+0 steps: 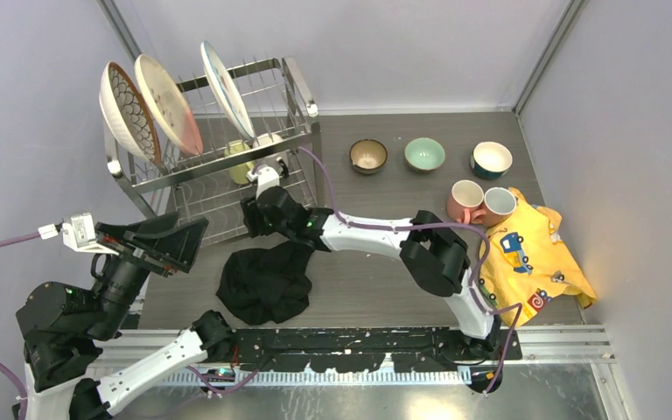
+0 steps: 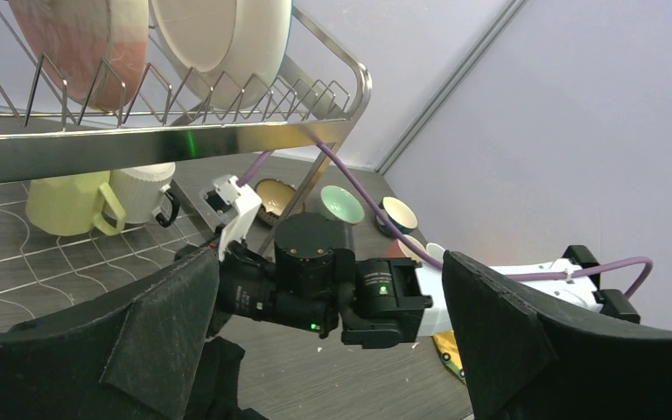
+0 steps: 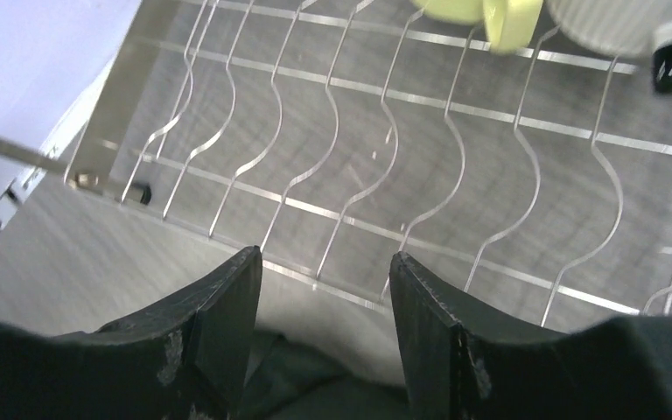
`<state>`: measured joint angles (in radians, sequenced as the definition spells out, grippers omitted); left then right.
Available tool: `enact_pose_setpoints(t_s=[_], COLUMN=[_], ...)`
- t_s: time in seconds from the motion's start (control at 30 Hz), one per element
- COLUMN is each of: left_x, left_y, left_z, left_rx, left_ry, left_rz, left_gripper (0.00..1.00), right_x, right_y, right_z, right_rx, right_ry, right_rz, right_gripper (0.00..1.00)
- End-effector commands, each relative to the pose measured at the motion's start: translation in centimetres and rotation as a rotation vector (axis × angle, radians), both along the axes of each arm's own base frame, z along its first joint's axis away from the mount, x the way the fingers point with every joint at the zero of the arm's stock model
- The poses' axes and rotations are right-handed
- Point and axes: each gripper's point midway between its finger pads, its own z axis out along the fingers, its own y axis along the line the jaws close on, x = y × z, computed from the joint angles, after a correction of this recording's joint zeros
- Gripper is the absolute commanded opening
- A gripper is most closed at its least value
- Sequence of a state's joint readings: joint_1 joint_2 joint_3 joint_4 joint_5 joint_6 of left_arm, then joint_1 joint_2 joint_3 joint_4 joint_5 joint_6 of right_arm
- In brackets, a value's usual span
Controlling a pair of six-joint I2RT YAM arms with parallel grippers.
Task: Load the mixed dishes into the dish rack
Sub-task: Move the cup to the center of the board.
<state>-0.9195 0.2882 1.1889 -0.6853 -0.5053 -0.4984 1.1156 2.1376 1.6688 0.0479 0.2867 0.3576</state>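
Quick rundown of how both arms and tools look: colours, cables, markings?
Left arm and right arm: white links, bulky black joints, a purple cable along each. Left tool and right tool: two wide black wedge fingers, scuffed at the edges. White block at each wrist. Small green light on the right forearm. No lettering visible.

Rack (image 1: 227,158): silver. Left plate (image 1: 129,111): brown-white scale pattern. Middle plate (image 1: 168,103): cream, pink speckle. Right plate (image 1: 226,89): white, teal rim. Yellow mug (image 2: 66,203). White mug (image 2: 140,191): ribbed. Pink mug (image 1: 465,201). Brown bowl (image 1: 368,156). Mint-green bowl (image 1: 424,154). Blue bowl (image 1: 491,160): white inside. Black cloth (image 1: 265,282). Yellow cloth (image 1: 534,254): cartoon vehicle print.
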Motion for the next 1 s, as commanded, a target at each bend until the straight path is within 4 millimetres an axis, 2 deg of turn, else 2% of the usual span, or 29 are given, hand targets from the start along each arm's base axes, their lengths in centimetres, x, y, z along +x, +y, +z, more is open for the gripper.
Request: enact_pose_setpoints(t_s=[0.0,0.23,0.47,0.6,0.8,0.83,0.97], left_x=[0.0,0.0,0.1,0.2,0.2,0.3,0.7], left_y=[0.2,0.2,-0.2,-0.2,-0.2,-0.4,-1.1], left_z=[0.5,0.5,0.1,0.0,-0.3,-0.3,-1.0], left_rx=[-0.012,-0.013,-0.001,0.004,0.011,0.015,0.068], left_ry=[0.004,0.004,0.014,0.019,0.014,0.012,0.006], left_rz=[0.007,0.01,0.001,0.003,0.004,0.002,-0.01], left_gripper=[1.0,1.0,1.0,1.0,1.0,1.0,1.0], right_x=[-3.6,-7.5,-14.6,-17.3,-18.6,-18.6,-17.6], right_y=[0.0,-1.0,-1.1,-2.3,-5.6,-6.5,-10.1], right_z=[4.0,3.3,5.3,6.8,6.9,7.2,6.3], right_rx=[0.128,0.116,0.207,0.268,0.284,0.293,0.264], right_ry=[0.097,0.297,0.563,0.668,0.714,0.703,0.657], right_rz=[0.077,0.155,0.411,0.474,0.414,0.39,0.237], right_gripper=[0.61,0.61,0.62,0.62,0.62,0.62,0.62])
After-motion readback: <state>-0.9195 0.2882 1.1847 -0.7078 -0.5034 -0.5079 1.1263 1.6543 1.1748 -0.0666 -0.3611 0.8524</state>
